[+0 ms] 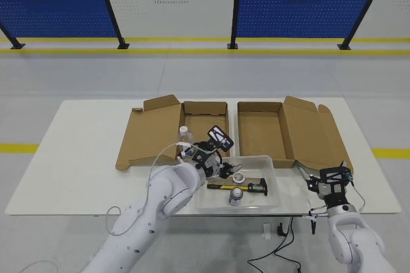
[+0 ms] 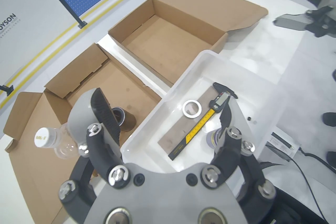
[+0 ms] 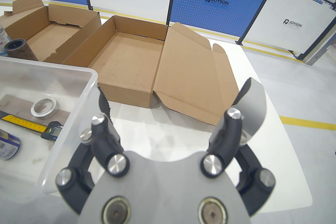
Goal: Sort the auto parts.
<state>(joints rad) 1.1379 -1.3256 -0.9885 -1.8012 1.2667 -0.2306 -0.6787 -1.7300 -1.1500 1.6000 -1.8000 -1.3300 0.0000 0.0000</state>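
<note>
Sorting looks barely begun: a dark sleeve [image 2: 123,117] stands in the left box [image 1: 205,130], at 10 o'clock from the clear bin [image 1: 260,160]; the caliper [image 2: 199,125], metal ring [image 2: 192,108] and can [image 1: 236,196] lie in the bin, unsorted; the caliper lies flat, long axis 9 to 3 o'clock in the top view, display head toward 3; the left pincer [image 2: 161,101] hangs spread over the bin's 11 o'clock rim; the right pincer [image 3: 174,88], also spread, is above the worktop [image 1: 75,157] at the bin's 3 o'clock.
</note>
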